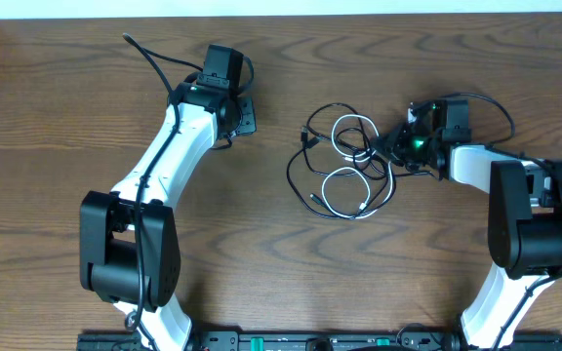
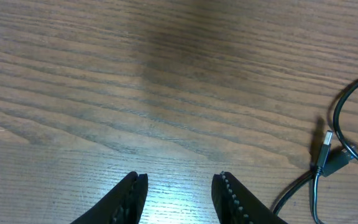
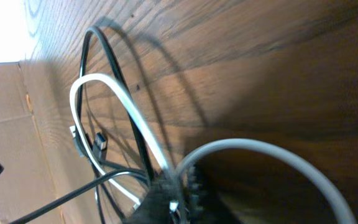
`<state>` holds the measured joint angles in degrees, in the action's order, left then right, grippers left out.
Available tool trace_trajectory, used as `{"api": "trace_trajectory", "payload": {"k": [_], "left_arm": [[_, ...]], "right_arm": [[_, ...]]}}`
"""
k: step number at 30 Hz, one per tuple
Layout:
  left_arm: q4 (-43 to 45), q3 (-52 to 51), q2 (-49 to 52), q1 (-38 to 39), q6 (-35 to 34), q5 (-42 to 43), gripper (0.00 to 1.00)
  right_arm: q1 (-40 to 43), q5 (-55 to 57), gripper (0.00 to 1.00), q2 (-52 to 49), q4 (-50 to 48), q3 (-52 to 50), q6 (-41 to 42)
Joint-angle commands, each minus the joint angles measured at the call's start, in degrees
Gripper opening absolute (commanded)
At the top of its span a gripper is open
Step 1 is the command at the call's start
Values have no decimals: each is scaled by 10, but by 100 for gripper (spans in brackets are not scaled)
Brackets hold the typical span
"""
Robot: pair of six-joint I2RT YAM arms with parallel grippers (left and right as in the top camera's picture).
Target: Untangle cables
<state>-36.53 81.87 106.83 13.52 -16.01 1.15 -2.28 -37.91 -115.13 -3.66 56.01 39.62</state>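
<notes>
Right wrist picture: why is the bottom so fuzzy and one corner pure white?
Right wrist view: the end effector and the nearest loop of white cable are blurred, close to the lens; the top-left corner is overexposed. Left wrist view: glare on the table.

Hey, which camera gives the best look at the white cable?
Overhead: it shows the white cable whole, looped among the black cables. The right wrist view shows only close loops of it running into the right gripper. The left wrist view shows none of it, just black cables with two plug ends.

Brown wood-grain table (image 1: pixel 47 146), bright white strip (image 1: pixel 261 6) beyond far edge.
</notes>
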Motion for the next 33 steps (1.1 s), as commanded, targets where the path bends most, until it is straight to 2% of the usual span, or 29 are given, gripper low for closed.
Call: {"api": "trace_trajectory", "payload": {"k": [1,8,21,27,33], "left_arm": [[0,-3,3,-1,7,-3,39],[0,-3,3,-1,7,-3,39],[0,-3,3,-1,7,-3,39],[0,-3,3,-1,7,-3,39],[0,-3,3,-1,7,-3,40]], "right_arm": [[-6,46,1,-22,-14,-13,-23],[3,-108,1,7,-93,-13,-47],[-28,-114,1,337,-40,-13,-55],[-40,-83,1,429,-59,-9,-17],[-41,-85,1,462,-50,13,-5]]}}
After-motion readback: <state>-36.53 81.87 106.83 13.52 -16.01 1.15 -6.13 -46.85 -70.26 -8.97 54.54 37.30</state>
